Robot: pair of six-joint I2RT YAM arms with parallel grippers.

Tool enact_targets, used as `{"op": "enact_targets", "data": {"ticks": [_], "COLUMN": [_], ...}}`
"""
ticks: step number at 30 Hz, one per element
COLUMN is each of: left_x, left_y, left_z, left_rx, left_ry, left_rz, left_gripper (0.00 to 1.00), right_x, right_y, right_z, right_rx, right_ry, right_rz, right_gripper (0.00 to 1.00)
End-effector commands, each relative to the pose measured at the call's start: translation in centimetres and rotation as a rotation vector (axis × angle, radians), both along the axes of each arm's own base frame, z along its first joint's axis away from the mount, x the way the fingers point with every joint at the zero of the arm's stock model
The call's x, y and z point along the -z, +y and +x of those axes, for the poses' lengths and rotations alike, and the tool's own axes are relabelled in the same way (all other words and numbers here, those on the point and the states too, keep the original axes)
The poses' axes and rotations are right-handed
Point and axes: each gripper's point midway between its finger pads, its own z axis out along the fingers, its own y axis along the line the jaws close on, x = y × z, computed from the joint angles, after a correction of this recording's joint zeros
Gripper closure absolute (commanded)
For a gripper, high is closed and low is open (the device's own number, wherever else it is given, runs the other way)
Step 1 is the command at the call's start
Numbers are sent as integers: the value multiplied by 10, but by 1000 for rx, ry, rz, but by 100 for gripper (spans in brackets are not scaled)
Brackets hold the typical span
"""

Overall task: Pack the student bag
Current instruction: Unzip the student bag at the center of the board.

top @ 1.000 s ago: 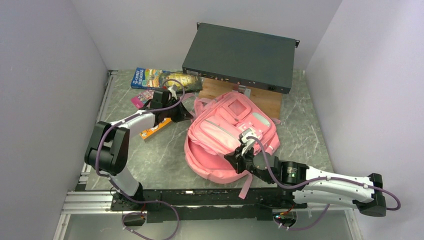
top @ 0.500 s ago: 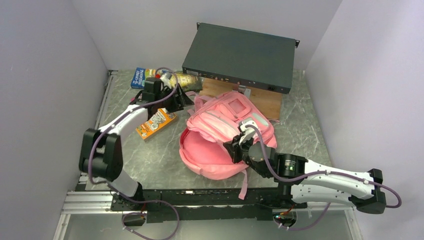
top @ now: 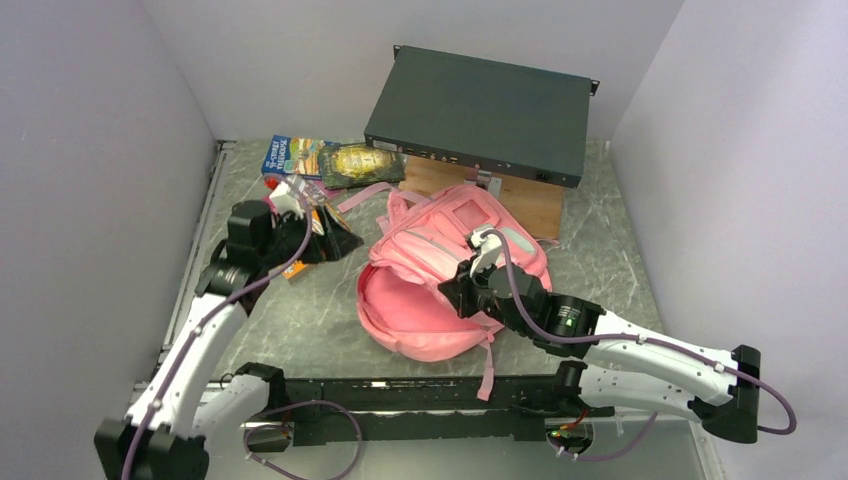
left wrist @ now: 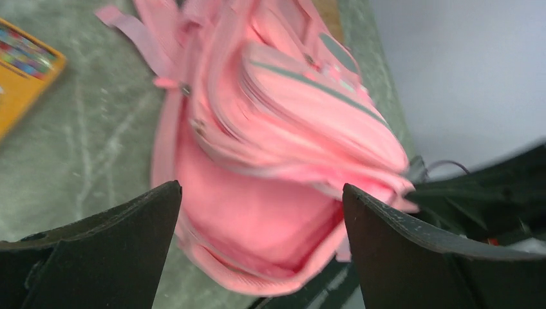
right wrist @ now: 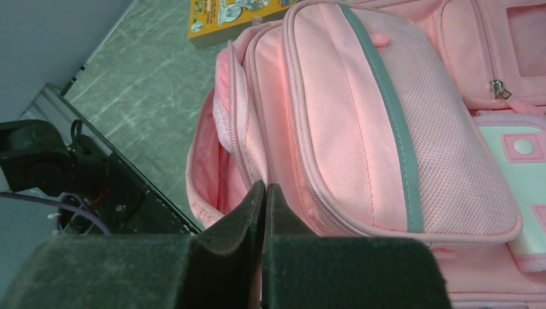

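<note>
Two fingers of the right claw point(right wrist: 264, 188) are pressed together at the rim of the bag's point(right wrist: 360, 116) big mouth. I think a thin bit of the zip edge is caught between them, but the tips hide it. The mouth gapes toward the near edge of the bench point(top: 320, 315), and the front pocket puffs up behind it. The right arm reaches in low from the near right, bent at the elbow.

The left claw point(left wrist: 261, 190) is wide apart and holds nothing. It hangs above the bench, left of the bag, and points across at the open mouth. An orange box point(left wrist: 19, 64) lies on the bench close by it. The left arm stretches up from its base at the near left.

The bag lies on its back in the middle of the bench, its top end near a wooden board point(top: 525, 200). It is soft and floppy, so it will likely sag if let go. It looks light and will not break. The best spot to take hold is the firmer zip rim or a strap, not the puffy pocket.
</note>
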Motion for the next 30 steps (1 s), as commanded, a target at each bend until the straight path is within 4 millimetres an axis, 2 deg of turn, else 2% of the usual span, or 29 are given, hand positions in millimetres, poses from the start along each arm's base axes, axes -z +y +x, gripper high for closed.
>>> {"op": "enact_targets", "data": {"ticks": [1, 3, 6, 9, 10, 12, 14, 19, 23, 26, 30], "left_x": [-2, 6, 21, 24, 24, 22, 12, 4, -7, -11, 10], "left_y": [-20, -13, 22, 52, 59, 71, 77, 99, 121, 133, 134], "left_z": [-49, -55, -47, -35, -32, -22, -5, 58, 119, 164, 228], "left_rx": [138, 84, -118, -233, -246, -282, -303, -450, -604, -649, -606], "left_ry": [63, 84, 98, 118, 130, 144, 108, 97, -35, -87, -48], "left_rz": [-175, -167, -7, 157, 199, 248, 220, -80, -302, -338, -306], "left_gripper": [4, 7, 3, 0, 0, 0, 0, 0, 0, 0, 3], "right_x": [-37, -26, -3, 29, 37, 48, 51, 32, 18, 15, 15], "right_y": [7, 5, 2, 3, 4, 5, 4, 4, 7, 6, -8], "right_z": [19, 21, 18, 8, 4, -2, -5, 1, 3, 2, -1], "right_rx": [16, 15, -2, -64, -80, -109, -122, -102, -101, -106, -80], "right_ry": [-75, -70, -45, 22, 45, 81, 89, 47, 24, 19, 14], "right_rz": [150, 124, 52, -50, -75, -101, -106, -80, -52, -41, -44], "right_gripper": [100, 100, 100, 100, 98, 86, 74, 55, 52, 50, 49]}}
